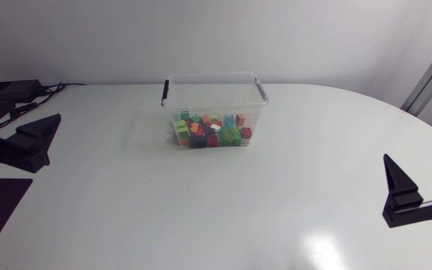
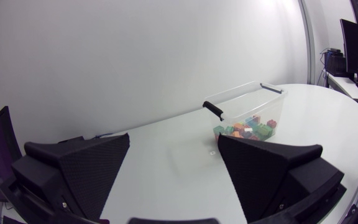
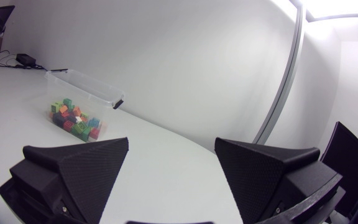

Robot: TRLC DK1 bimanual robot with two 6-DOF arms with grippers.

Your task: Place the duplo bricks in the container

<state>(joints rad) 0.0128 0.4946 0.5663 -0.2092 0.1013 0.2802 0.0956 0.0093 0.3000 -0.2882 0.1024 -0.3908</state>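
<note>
**Both claws released, bricks in the box**

Head view. The clear plastic box (image 1: 212,101) stands upright on the white table (image 1: 201,217), toward the far side and about midway between my two arms. It has no lid on, and there is a black clip handle (image 1: 166,90) at each short end. The coloured bricks (image 1: 212,132) lie in a loose heap on its floor: green, orange, red, blue and a few dark ones. A tiny pale speck (image 1: 169,134) sits on the table just beside the box's left end; it is too small for me to tell what it is. My left claw (image 1: 40,139) is at the left edge and my right claw (image 1: 400,191) at the right edge. Both are well apart from the box.

Left wrist view. The left claw (image 2: 174,140) is released, its two wedge fingers (image 2: 86,168) spread wide with only bare table between them. The box (image 2: 263,99) is ahead of the claw, off toward the right finger, and the bricks (image 2: 247,129) show through its wall.

Right wrist view. The right claw (image 3: 171,142) is also released, fingers (image 3: 82,168) wide and nothing held. The box (image 3: 86,87) is far ahead, beyond the left finger, with the bricks (image 3: 73,118) inside it.
</note>
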